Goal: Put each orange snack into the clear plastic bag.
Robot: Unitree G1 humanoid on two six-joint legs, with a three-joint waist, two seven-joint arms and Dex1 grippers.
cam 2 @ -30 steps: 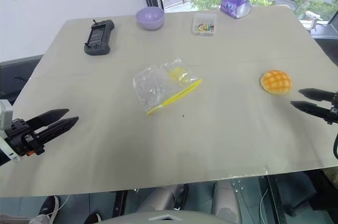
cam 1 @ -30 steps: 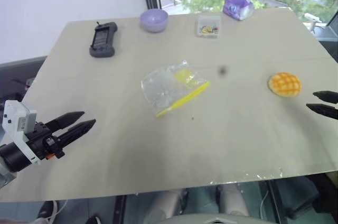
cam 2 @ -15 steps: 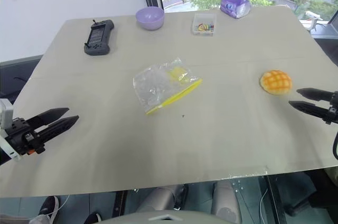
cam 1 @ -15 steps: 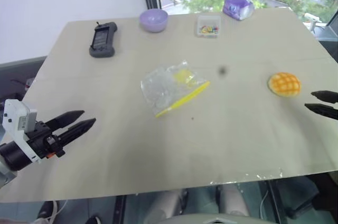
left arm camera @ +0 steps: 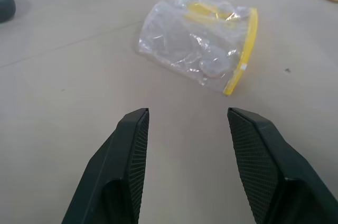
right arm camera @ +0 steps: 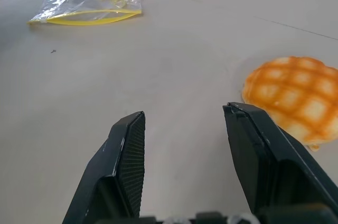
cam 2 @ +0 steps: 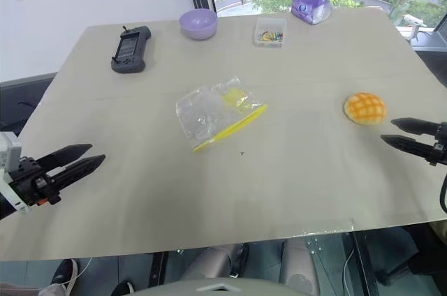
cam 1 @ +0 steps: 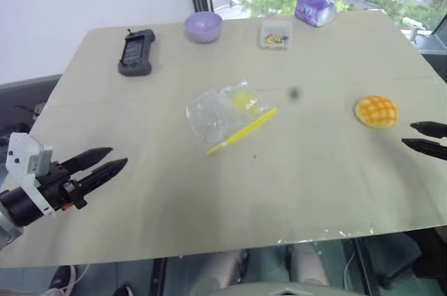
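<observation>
The bun (cam 2: pixel 364 108) is lying on the table (cam 2: pixel 293 184), well to the right of the bag (cam 2: pixel 213 114), outside it. The right gripper (cam 2: pixel 405 135) is hovering just beside the bun, jaws parted and empty; judged the nearer arm for the pick. The bag's yellow strip is running diagonally. The left gripper (cam 2: pixel 82 157) is standing open, empty, well left of the bag.

Beige table (cam 1: pixel 174 219) across most of the frame, black handheld device (cam 1: pixel 136 52) upper left, lilac bowl (cam 1: pixel 203 26) top centre-left, small clear box of colourful bits (cam 1: pixel 276 35) beside it, purple-and-clear tissue pack (cam 1: pixel 315 8) top right, window behind
</observation>
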